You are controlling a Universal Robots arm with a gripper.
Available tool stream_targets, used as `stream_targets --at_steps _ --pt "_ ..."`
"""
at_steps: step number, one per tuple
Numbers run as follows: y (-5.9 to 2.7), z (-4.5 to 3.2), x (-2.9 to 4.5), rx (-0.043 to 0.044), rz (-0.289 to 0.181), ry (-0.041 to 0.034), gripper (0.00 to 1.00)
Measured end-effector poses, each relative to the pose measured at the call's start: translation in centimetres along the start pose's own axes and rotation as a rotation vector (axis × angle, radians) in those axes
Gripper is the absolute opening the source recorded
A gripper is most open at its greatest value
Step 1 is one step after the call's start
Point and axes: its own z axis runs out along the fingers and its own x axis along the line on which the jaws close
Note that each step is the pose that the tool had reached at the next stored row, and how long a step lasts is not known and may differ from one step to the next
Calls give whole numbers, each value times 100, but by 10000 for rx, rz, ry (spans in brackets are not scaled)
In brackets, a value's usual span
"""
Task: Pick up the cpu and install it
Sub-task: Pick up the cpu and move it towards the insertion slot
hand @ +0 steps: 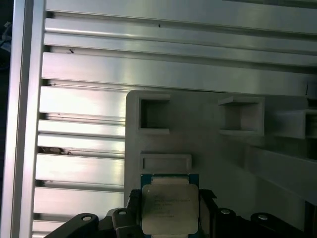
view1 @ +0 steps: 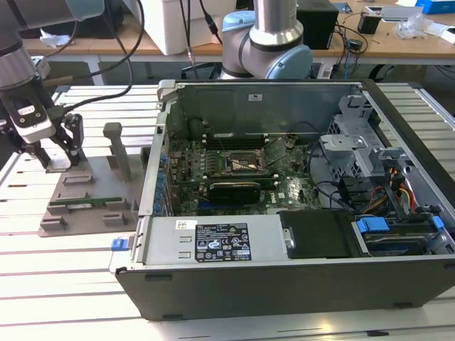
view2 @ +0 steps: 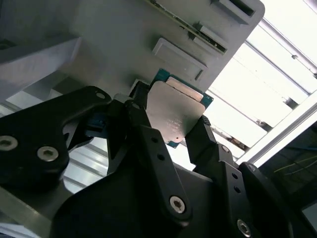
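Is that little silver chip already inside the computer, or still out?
Still out. The cpu is clamped in the gripper over the grey tray, on the exterior view's left of the open computer case.

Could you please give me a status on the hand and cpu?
Hand shut on the flat square silver-topped cpu chip, at the grey plastic parts tray. Open dark computer case apart, toward the exterior view's right. Nothing seen in the way.
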Motion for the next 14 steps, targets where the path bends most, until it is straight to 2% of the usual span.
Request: stream_targets --at_steps 11,14 --pt "13 -261 -9 0 0 0 55" --pt "17 -371 -12 -1 0 0 55"
